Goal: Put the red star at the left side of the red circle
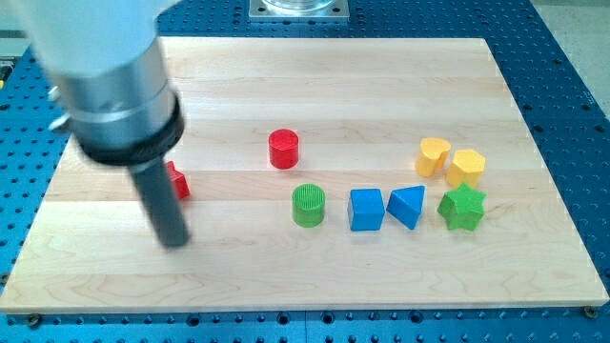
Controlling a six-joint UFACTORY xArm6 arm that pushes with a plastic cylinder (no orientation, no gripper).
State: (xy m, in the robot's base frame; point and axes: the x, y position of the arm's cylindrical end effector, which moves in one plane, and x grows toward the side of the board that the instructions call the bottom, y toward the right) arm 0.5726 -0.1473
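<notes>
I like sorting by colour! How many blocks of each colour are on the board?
Red: 2, the star half hidden behind my tip, and the circle
Green: 2
Blue: 2
Yellow: 2
Total: 8

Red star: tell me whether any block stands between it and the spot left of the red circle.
No block does. The red star, partly hidden behind my rod, lies to the view's left of the red circle, with bare wooden board between them. My tip sits just below the star. The green cylinder lies off that path.
</notes>
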